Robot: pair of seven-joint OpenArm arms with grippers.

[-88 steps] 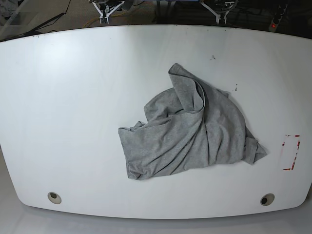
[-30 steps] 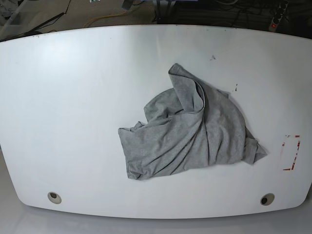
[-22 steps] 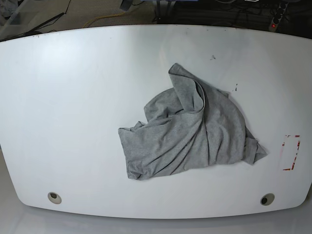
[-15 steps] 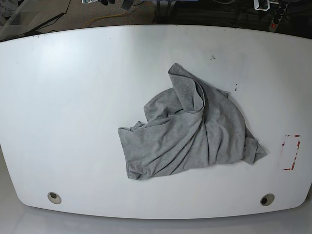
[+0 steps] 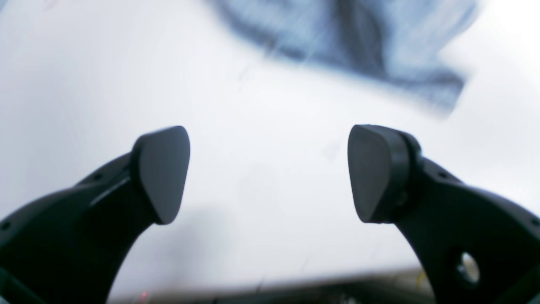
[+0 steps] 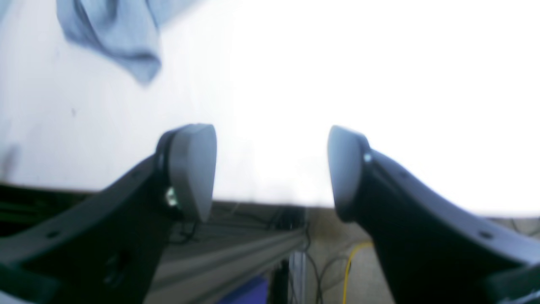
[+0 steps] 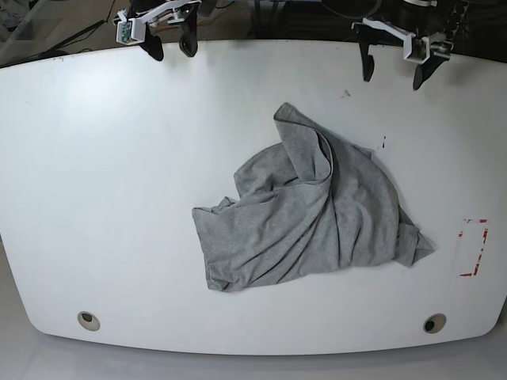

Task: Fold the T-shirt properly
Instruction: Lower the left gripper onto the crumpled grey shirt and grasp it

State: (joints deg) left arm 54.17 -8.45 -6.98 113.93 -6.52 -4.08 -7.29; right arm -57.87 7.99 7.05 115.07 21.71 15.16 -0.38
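Note:
The T-shirt (image 7: 317,214) is a light grey crumpled heap right of the table's middle, with one fold standing up at its far side. My left gripper (image 7: 392,73) hangs open over the far right edge, apart from the cloth. In the left wrist view the gripper (image 5: 270,173) holds nothing, and the T-shirt (image 5: 358,42) is a blur ahead of it. My right gripper (image 7: 170,47) is open at the far left edge. Its wrist view shows the gripper (image 6: 272,169) empty, with the T-shirt (image 6: 114,33) far off at the upper left.
The white table (image 7: 119,174) has two round cable holes (image 7: 89,321) (image 7: 434,323) near its front edge. A red-marked rectangle (image 7: 473,247) lies at the right, close to the cloth. Cables and a frame rail (image 6: 253,253) lie beyond the far edge.
Both grippers have come into the base view at the far edge of the table and have opened wider. The T-shirt has not moved.

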